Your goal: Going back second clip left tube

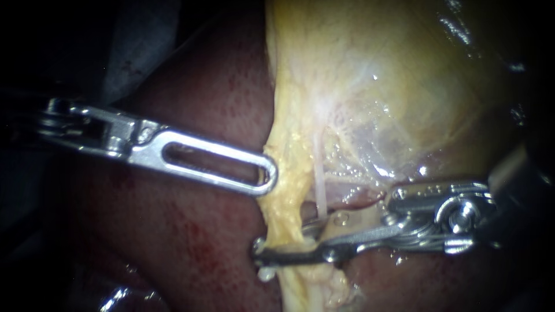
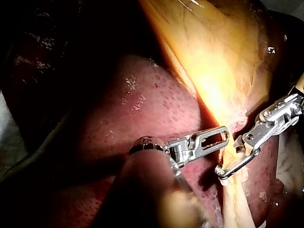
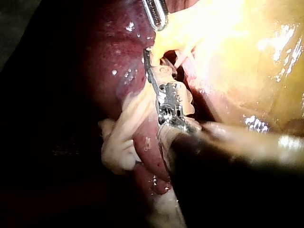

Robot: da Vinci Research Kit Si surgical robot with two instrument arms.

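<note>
My left instrument comes in over the liver, its slotted jaws lying together and pinching the edge of the yellow strand, the left tube, which hangs from the gallbladder. My right instrument reaches in lower down, and its thin jaws stand open astride the same strand, one jaw crossing in front of it. A thinner pale tube runs just to the right. The left wrist view shows both: left instrument, right instrument. The right instrument is seen in its own wrist view. I cannot make out a clip.
Dark red liver fills the left and lower field. Wet pale membrane spans between the tubes and the gallbladder. A whitish fold of loose tissue lies beside the right instrument's shaft. Dark drape sits at the far upper left.
</note>
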